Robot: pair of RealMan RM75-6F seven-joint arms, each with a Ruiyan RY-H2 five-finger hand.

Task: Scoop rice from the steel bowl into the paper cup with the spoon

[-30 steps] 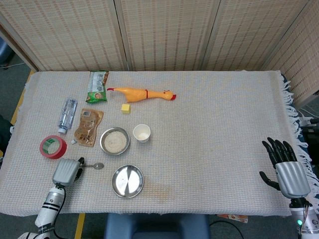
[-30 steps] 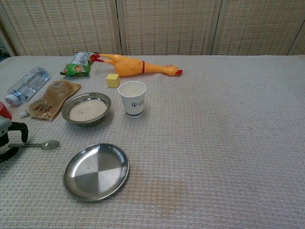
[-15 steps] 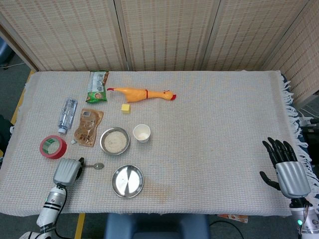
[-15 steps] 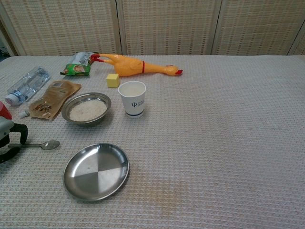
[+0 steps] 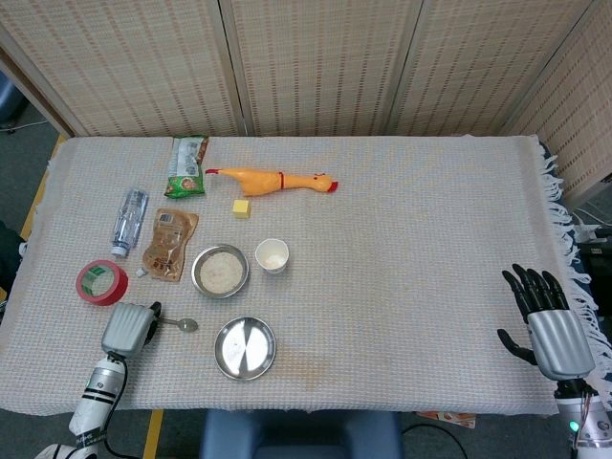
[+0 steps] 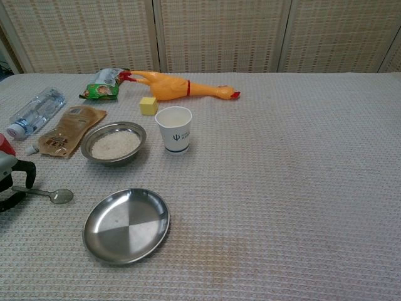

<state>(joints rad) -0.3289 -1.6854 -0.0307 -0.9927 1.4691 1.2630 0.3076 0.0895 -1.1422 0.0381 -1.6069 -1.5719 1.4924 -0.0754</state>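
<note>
Just left of the empty steel plate [image 6: 126, 224], the left hand [image 5: 130, 328] pinches the spoon [image 6: 51, 195] by its handle; the pickup step is in hand. Next it must lift toward the steel bowl [image 5: 220, 271] of rice.

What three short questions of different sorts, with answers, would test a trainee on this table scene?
1. True or false: the paper cup stands upright beside the steel bowl of rice.
2. Which robot hand is at the spoon's handle: A left, B right?
3. Fill in: the yellow cube lies just in front of the rubber ____.

Key: 1 true. 2 A: the left robot hand is at the handle; the right robot hand is open over the table's right edge. 3 chicken.
</note>
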